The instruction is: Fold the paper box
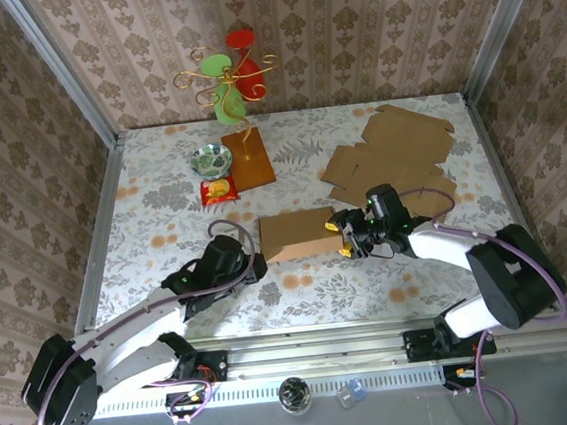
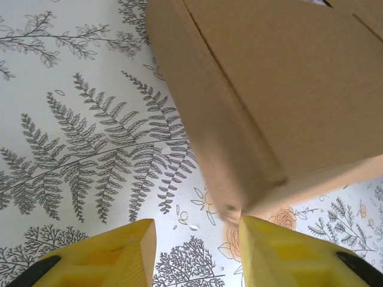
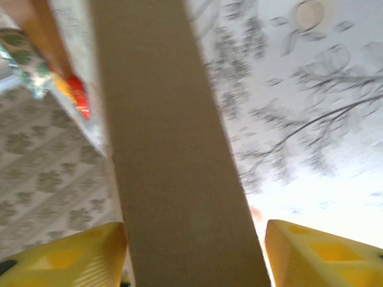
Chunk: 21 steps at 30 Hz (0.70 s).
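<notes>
**Paper box (image 1: 296, 233) mid-desk (image 1: 162, 199), its long side running across from one arm to the other.**
The right jaws stand released but astride the box's right end: one wall runs up between the yellow fingers (image 3: 66, 257), with a gap showing on one side. The left jaws are parted and empty, just off the near left corner, which sits close beside one finger (image 2: 281, 251). I'd say the right arm is better placed, since the next fold turns on the wall between its jaws.
</notes>
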{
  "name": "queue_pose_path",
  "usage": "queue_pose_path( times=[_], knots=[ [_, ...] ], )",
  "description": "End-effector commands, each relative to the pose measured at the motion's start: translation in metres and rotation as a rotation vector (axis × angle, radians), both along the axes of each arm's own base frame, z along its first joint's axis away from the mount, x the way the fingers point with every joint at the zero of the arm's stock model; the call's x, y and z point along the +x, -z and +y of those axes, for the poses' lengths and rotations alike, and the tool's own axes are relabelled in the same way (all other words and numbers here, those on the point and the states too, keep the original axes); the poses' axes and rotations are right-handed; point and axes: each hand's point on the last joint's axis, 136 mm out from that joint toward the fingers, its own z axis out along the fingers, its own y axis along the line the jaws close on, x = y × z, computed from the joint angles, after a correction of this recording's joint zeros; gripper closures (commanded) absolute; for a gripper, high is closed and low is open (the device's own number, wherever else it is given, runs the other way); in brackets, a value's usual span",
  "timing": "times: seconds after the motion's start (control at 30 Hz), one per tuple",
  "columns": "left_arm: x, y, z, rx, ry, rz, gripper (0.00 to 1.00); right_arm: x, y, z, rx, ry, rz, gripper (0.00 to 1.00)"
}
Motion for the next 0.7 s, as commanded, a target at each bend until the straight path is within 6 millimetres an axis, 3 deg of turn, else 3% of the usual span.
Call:
queue_pose_path(
  times=[0.0, 0.3, 0.37, 0.47, 0.53, 0.67],
  knots=[
    [-0.002, -0.004, -0.001, -0.037, -0.008, 0.029, 0.59, -0.015, 0.022, -0.003, -0.089, -0.111, 0.009, 0.32],
    [-0.008, -0.020, 0.012, -0.053, -0.030, 0.062, 0.58, -0.028, 0.001, -0.027, -0.278, -0.230, 0.003, 0.21],
    [-0.005, -0.035, 0.008, -0.076, -0.005, 0.027, 0.57, -0.031, -0.004, -0.036, -0.341, -0.280, -0.008, 0.22],
    [0.004, -0.075, -0.013, -0.114, 0.114, -0.096, 0.56, -0.023, -0.012, -0.045, -0.409, -0.357, -0.089, 0.25],
    [0.006, -0.096, -0.024, -0.103, 0.198, -0.175, 0.55, -0.013, -0.022, -0.038, -0.401, -0.442, -0.174, 0.27],
    [0.009, -0.118, -0.038, -0.082, 0.314, -0.270, 0.53, -0.001, -0.016, -0.027, -0.397, -0.621, -0.227, 0.31]
  ],
)
